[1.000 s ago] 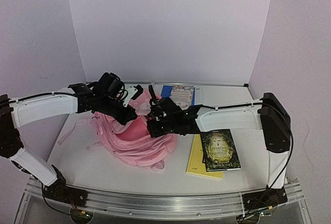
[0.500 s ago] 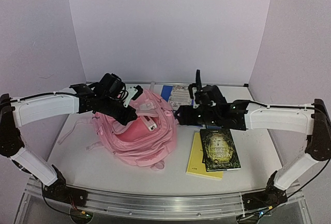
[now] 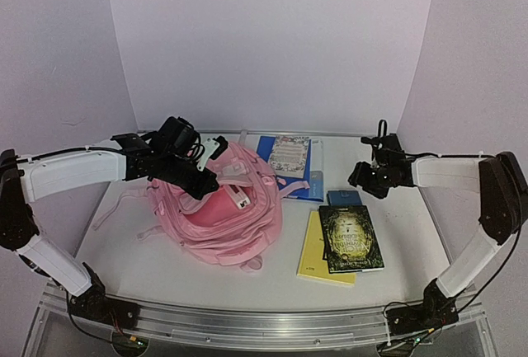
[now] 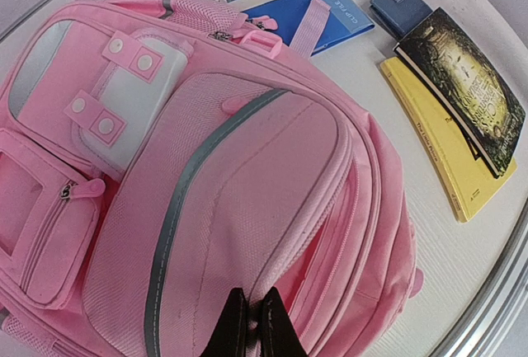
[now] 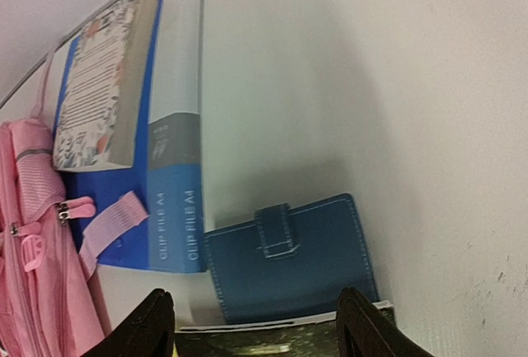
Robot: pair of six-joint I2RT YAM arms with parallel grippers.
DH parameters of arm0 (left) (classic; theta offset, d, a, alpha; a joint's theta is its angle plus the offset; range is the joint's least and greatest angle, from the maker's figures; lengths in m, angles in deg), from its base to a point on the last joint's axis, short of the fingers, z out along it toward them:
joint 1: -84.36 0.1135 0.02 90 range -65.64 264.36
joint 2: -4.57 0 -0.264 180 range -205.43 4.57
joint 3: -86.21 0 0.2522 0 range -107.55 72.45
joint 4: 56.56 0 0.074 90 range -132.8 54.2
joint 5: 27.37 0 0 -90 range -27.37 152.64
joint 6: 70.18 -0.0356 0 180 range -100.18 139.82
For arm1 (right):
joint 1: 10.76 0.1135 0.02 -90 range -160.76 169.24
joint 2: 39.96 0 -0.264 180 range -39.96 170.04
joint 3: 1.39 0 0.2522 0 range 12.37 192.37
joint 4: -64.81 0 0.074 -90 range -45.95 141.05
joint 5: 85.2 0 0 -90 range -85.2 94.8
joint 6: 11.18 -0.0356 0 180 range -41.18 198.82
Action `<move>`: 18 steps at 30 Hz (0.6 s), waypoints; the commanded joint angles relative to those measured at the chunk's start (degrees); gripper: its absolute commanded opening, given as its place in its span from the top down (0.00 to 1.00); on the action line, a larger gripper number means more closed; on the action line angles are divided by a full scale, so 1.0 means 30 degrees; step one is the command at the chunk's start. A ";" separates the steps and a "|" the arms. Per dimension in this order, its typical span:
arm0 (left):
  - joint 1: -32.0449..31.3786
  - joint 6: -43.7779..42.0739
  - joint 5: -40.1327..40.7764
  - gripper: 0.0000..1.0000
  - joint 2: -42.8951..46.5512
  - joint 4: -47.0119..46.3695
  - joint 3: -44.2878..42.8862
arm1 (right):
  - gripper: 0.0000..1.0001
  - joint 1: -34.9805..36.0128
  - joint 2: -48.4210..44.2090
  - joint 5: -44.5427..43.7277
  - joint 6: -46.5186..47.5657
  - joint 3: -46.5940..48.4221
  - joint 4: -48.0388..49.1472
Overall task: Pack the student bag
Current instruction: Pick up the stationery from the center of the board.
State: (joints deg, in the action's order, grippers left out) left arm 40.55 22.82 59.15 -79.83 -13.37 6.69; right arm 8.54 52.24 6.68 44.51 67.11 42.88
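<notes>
Top view: student bag (image 3: 227, 217) lies front-up on the tabletop (image 3: 140, 250), left of centre, too crumpled to read its axis. Left claw (image 3: 205, 182) is at its 11 o'clock edge, tips hidden. Right claw (image 3: 361, 180) is well apart at 3 o'clock.

Left wrist view: bag runs 7-to-1 o'clock, loop end toward the clip file (image 4: 330, 19), near edge cropped. Claw pressed together on pink fabric.

Right wrist view: claw spread wide, empty, above the blue wallet (image 5: 289, 250).

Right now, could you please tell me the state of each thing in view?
Bag: lying front up, front held open.
File: flat, notebook on it.
Notebook: closed.
Wallet: closed, tab down.
Dark book: closed, atop yellow book.
Yellow book: closed, flat.
Left gripper: shut, at the bag.
Right gripper: open, empty, above the wallet.
</notes>
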 commanded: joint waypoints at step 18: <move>0.0025 -0.0035 0.0000 1.00 0.0475 -0.0904 -0.1020 | 0.41 -0.0291 0.4081 0.1940 0.1003 0.1564 -0.0052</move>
State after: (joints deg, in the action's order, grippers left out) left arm 40.55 22.80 58.71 -79.83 -13.35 6.69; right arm 7.56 62.28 12.65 46.03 68.36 43.14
